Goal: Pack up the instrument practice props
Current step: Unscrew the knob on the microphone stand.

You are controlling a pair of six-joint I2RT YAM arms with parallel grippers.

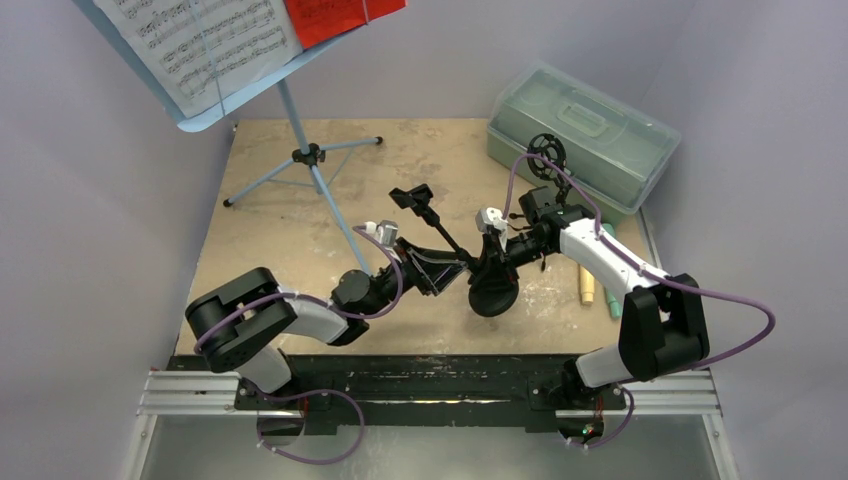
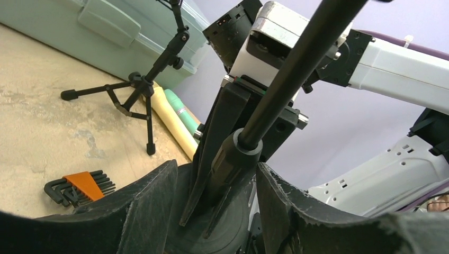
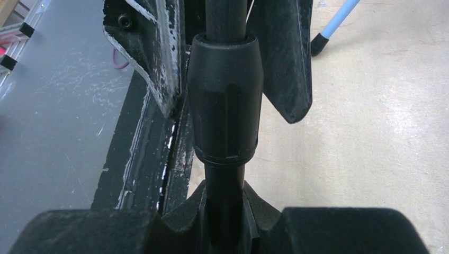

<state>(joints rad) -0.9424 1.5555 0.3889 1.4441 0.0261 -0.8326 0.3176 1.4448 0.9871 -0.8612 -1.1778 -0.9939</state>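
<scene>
- The black mic holder (image 1: 494,292), with a round base, is near the middle of the surface (image 1: 430,150).
- The right claw (image 3: 222,214) is clamped on its pole.
- The left claw (image 2: 214,196) has its fingers apart, one on each side of the pole's collar.

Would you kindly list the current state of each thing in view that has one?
Sheet-music rack: standing, legs spread.
White pages: on the rack.
Red page: on the rack.
Case: lid shut.
Round-base mic holder: gripped by its pole.
Tripod mic holder: standing, legs spread.
Cream microphone: lying flat.
Teal microphone: lying beside it.
Right hand: shut on the pole.
Left hand: open around the holder's collar.
</scene>
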